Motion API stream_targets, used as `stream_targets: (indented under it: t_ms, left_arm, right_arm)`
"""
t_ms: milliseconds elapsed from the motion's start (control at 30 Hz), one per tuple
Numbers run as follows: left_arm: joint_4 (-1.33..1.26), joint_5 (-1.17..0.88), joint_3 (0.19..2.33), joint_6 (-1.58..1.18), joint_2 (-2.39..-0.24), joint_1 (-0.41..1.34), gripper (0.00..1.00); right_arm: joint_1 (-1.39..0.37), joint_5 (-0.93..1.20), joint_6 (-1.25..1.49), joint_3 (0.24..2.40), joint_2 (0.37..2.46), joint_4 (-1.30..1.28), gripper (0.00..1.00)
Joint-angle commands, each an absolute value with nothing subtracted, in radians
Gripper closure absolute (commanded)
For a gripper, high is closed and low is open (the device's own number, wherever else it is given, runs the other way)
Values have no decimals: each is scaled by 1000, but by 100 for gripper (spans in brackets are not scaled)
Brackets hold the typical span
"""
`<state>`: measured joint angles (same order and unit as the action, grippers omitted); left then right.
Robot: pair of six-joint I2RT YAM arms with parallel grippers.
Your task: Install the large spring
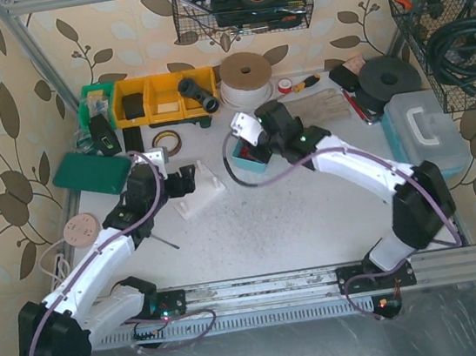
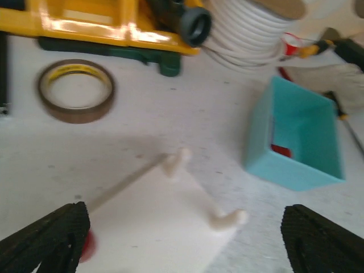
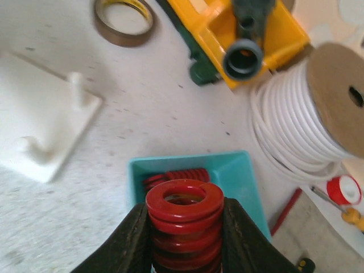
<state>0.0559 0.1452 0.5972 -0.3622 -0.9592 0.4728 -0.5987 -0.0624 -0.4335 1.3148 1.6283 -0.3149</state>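
Note:
My right gripper (image 3: pixel 185 227) is shut on a large red spring (image 3: pixel 185 219), held upright just above a teal bin (image 3: pixel 239 170) where another red spring (image 3: pixel 176 176) lies. The white base plate (image 3: pixel 40 122) with two pegs lies on the table to its left, and shows in the top view (image 1: pixel 200 192). In the top view my right gripper (image 1: pixel 256 145) hangs over the teal bin (image 1: pixel 249 161). My left gripper (image 2: pixel 182 239) is open, its fingers wide apart over the near part of the white plate (image 2: pixel 153 227); a small red thing shows by its left finger. My left gripper (image 1: pixel 187 181) sits at the plate's left.
A brown tape roll (image 2: pixel 77 91) lies behind the plate. Yellow bins (image 1: pixel 162 98), a black pipe fitting (image 1: pixel 198 94) and a white cable spool (image 1: pixel 247 78) stand at the back. A green box (image 1: pixel 92 172) lies at the left, a clear case (image 1: pixel 429 131) at the right.

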Motion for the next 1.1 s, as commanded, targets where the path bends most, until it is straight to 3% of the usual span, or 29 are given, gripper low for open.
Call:
stream_targets:
  t_ms: [0, 200, 300, 733, 933, 1067]
  left_arm:
    - [138, -128, 759, -433, -990, 480, 11]
    - [232, -365, 851, -366, -1003, 482, 36]
    - [255, -430, 865, -339, -1005, 492, 43]
    - [259, -431, 889, -283, -1071, 632, 29]
    - [228, -457, 896, -300, -1101, 632, 28]
    - [257, -347, 893, -315, -1048, 632, 33]
  right_arm:
    - [-662, -21, -456, 1137, 1472, -107, 96]
    - [-769, 20, -395, 937, 1295, 35, 96]
    - [-811, 19, -360, 880, 1252, 88, 96]
    - [-878, -33, -321, 821, 1267, 164, 97]
    - [-889, -25, -324, 830, 1298, 169, 97]
    - [-891, -63, -330, 828, 1314, 176, 97]
